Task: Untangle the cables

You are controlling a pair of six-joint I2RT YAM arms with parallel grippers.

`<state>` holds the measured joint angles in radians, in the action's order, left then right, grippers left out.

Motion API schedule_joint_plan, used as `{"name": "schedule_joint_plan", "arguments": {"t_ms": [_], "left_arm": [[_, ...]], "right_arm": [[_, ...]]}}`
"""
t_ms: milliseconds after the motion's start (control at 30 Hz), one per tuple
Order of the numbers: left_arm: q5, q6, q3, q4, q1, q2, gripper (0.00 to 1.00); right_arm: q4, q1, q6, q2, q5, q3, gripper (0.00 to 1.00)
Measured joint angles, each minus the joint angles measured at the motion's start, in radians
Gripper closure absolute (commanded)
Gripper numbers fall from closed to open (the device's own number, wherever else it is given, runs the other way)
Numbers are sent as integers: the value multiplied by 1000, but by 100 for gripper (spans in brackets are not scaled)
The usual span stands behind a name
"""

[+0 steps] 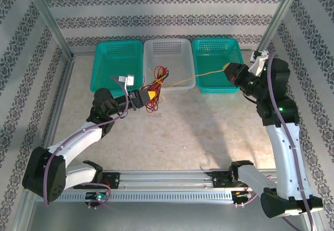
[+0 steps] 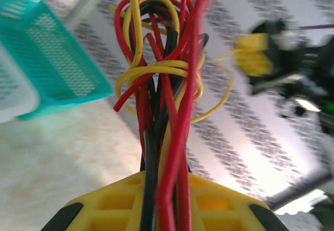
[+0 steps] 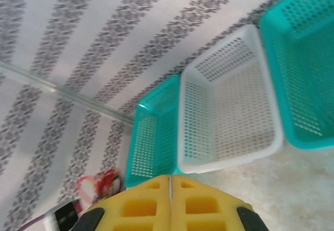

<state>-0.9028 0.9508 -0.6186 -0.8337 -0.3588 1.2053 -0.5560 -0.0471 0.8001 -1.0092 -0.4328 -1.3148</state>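
A tangled bundle of red, black and yellow cables (image 1: 156,84) hangs in front of the white basket. My left gripper (image 1: 150,96) is shut on its lower end. In the left wrist view the strands (image 2: 156,84) rise knotted from between the yellow pads (image 2: 112,202). One yellow cable (image 1: 201,74) stretches taut from the bundle rightwards to my right gripper (image 1: 228,69), which is shut on its end above the right teal basket. The right wrist view has the right gripper (image 3: 171,181) with its pads pressed together and the cable hidden between them. The bundle (image 3: 102,184) is a red blur at lower left there.
Three baskets line the back of the table: a teal one (image 1: 120,43) on the left, a white one (image 1: 167,41) in the middle, a teal one (image 1: 215,41) on the right. A metal frame post (image 1: 47,16) and patterned walls enclose the table.
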Motion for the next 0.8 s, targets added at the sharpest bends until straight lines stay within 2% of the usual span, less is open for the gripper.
{"name": "schedule_joint_plan", "arguments": {"t_ms": [167,333,433,533,667,800], "left_arm": [[-130,174,-24,-274,-1,97,100],[-206,193,-74,-296,-16,100,100],[-247,98,-120,-156,-52,78,100],[-252,-96,-176,115,-103,43,100],[-202,-376,-257,485,-174,22,100],[-120,-528,-275,653,-190,22,100]], "right_arm": [[91,13,27,-153,-2,15,100],[161,12,60,-337,-30,-25,100],[171,3,70,-455,-45,-114,100],[155,-22,67,-592,-48,-285,100],[66,-62,53,-801,-52,-626,100],[-106,-102,24,-1014,-58,-1050,100]]}}
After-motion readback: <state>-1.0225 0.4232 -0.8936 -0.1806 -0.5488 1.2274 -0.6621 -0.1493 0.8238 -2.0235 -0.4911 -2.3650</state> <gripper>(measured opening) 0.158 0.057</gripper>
